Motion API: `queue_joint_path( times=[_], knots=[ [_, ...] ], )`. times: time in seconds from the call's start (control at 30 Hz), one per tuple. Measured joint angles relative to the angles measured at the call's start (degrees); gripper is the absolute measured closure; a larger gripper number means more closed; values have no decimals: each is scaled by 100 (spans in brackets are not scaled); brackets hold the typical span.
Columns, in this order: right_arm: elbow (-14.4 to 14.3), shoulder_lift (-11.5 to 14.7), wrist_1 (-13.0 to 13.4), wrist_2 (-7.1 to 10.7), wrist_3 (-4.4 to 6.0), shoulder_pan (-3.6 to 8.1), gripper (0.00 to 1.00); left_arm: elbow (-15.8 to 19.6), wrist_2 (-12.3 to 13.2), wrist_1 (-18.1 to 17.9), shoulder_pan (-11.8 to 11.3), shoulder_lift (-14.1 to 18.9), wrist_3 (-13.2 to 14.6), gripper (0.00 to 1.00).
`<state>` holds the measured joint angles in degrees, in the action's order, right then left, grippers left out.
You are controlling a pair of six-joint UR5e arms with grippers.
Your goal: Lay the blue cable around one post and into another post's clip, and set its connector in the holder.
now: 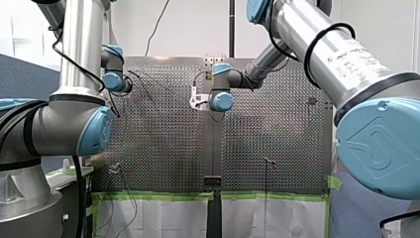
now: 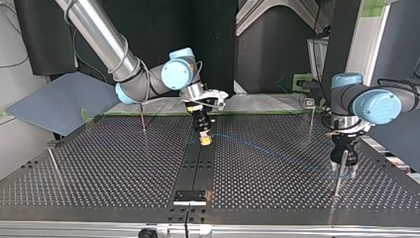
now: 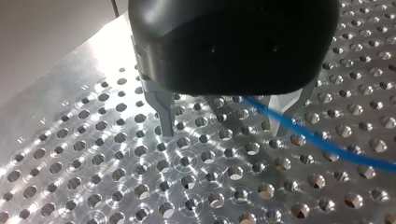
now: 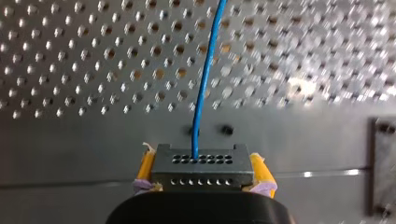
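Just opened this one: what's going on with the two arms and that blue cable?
My right gripper is shut on the black connector, holding it over the dark middle strip of the perforated table. It is not yet in the holder. The blue cable runs from the connector across to my left gripper, which stands open beside a thin post, with the cable passing by one of its fingers.

White wall [image 1: 188, 29] seen at 12 o'clock in front view, black pole [image 1: 231, 27] set against it. Blue-grey partition [image 1: 25, 74] at 9 o'clock. Perforated table [image 1: 163, 148] edged with green tape [image 1: 153, 196] at 6 o'clock, white paper sheets [image 1: 163, 218] hung below. In top view, dark panels [image 2: 213, 39] at 12 o'clock, grey-blue board [image 2: 54, 101] at 9 o'clock.
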<state>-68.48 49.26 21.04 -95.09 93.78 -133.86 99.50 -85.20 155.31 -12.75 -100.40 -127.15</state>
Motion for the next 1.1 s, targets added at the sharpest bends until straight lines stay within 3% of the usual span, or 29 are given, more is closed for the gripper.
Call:
queue_joint_path(
  times=[0.17, 0.33, 0.5, 0.9, 1.1],
  knots=[
    [-263, 0, 262, -106, 131, 139, 100, 2, -94, 16, 2, 0, 4, 1],
    [-501, -1, 500, -205, 180, 262, 100, 82, -214, -22, -14, -1, 5, 1],
    [-715, -2, 715, -324, 143, 361, 100, 162, -228, -127, -16, 0, -8, 1],
    [-1290, -4, 1290, -801, 82, 655, 100, 176, -203, -210, -5, -13, -26, 1],
    [-1557, -5, 1557, -1049, 46, 840, 100, 175, -117, -219, 40, -176, -29, 1]
  ],
)
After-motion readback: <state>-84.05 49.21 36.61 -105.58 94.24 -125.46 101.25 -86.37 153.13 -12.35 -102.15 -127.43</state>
